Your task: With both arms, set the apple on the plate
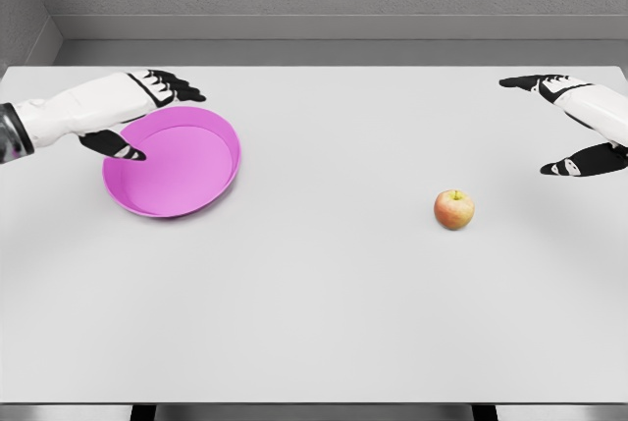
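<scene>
You are at the reaching step: the apple (pixel 454 209) sits untouched on the white table (pixel 324 323), right of centre and well apart from the pink plate (pixel 201 200) on the left. Your left hand (pixel 137 117) hangs over the plate's far-left rim, fingers spread and holding nothing; your right hand (pixel 574 127) hovers beyond the apple, likewise released. Next, I judge, you must bring the right hand down around the apple.

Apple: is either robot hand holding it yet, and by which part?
No. The apple lies free on the table; both the left robot hand and the right robot hand are open.
</scene>
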Controlling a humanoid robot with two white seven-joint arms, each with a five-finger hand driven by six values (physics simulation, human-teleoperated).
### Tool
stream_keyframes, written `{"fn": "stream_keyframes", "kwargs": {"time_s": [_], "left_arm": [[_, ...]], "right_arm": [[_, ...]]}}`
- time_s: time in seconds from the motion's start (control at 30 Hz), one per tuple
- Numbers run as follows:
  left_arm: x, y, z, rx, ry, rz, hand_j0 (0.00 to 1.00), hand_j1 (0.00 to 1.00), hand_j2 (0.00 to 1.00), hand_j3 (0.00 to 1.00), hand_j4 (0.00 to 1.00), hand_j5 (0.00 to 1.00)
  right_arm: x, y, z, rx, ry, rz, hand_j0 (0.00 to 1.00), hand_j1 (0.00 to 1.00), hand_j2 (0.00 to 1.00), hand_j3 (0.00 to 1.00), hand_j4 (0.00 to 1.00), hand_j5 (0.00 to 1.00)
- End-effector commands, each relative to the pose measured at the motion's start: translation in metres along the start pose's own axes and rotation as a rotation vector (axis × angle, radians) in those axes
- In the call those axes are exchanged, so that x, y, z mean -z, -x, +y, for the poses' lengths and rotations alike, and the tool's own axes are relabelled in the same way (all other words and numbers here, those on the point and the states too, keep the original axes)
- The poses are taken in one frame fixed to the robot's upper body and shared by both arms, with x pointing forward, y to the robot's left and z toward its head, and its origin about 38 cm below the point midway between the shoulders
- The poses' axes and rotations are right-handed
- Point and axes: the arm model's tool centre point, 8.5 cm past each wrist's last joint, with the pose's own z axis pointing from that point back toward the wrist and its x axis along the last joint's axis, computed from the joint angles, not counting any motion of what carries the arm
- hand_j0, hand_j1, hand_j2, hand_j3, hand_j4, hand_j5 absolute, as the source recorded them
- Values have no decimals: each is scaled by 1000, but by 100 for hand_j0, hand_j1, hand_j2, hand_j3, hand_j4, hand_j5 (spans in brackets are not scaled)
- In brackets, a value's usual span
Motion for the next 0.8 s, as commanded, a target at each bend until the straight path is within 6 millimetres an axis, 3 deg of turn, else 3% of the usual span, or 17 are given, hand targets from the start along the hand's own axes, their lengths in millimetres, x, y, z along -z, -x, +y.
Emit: {"fn": "stream_keyframes", "kwargs": {"time_s": [0.0, 0.17, 0.37, 0.47, 0.77], "left_arm": [[0, -2, 2, 0, -5, -6, 100, 100, 100, 100, 100, 100], [-1, -2, 2, 2, -5, -4, 100, 100, 100, 100, 100, 100], [-1, 0, 4, 5, -6, 1, 100, 100, 100, 100, 100, 100], [-2, 1, 3, 6, -5, 4, 100, 100, 100, 100, 100, 100], [-1, 4, 2, 0, 0, 13, 100, 100, 100, 100, 100, 100]], "right_arm": [[0, -1, 0, 0, 0, -8, 100, 100, 100, 100, 100, 100], [1, -3, 5, 5, -8, -27, 100, 100, 100, 100, 100, 100], [22, -9, 44, 41, -211, -27, 100, 100, 100, 100, 100, 100], [34, -16, 52, 46, -332, -27, 100, 100, 100, 100, 100, 100], [60, -26, 62, 74, -442, 17, 100, 100, 100, 100, 100, 100]]}}
